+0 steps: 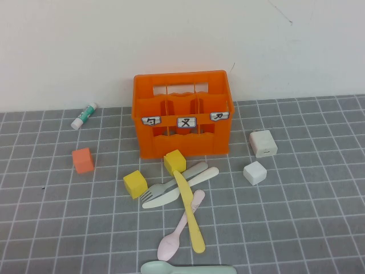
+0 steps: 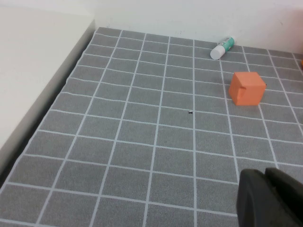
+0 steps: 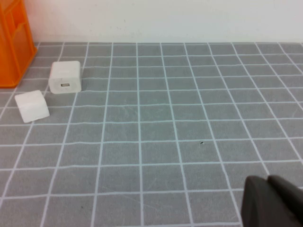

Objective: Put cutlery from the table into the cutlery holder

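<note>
Cutlery lies in a loose pile on the grey gridded worktop (image 1: pixel 319 228), just on the near side of the orange cutlery holder (image 1: pixel 182 114), which stands upright at the far middle with its three white labels facing the robot. A yellow knife (image 1: pixel 190 212) runs near-to-far across the top of the pile, its far end touching a yellow cube (image 1: pixel 174 161) that sits right by the holder's near wall. Under it cross a cream-white knife (image 1: pixel 182 188) and a grey fork (image 1: pixel 171 184), both angled from near-left to far-right. A pink spoon (image 1: pixel 179 234) lies just left of the yellow knife's near half, bowl toward the robot, and a mint-green spoon (image 1: pixel 188 268) lies crosswise at the near edge of the high view. A second yellow cube (image 1: pixel 135 184) sits left of the fork's tines. Farther left are an orange cube (image 1: pixel 82 160) and, near the far wall, a small glue stick (image 1: pixel 84 116). Right of the holder stand a white charger-like block (image 1: pixel 263 143) and a smaller white cube (image 1: pixel 255 172). Neither arm shows in the high view. The left claw (image 2: pixel 270 198) hovers over bare grid near-left of the orange cube, pressed together and empty. The right claw (image 3: pixel 274 201) hangs above bare grid to the right of the white blocks, likewise pressed together, gripping nothing.
</note>
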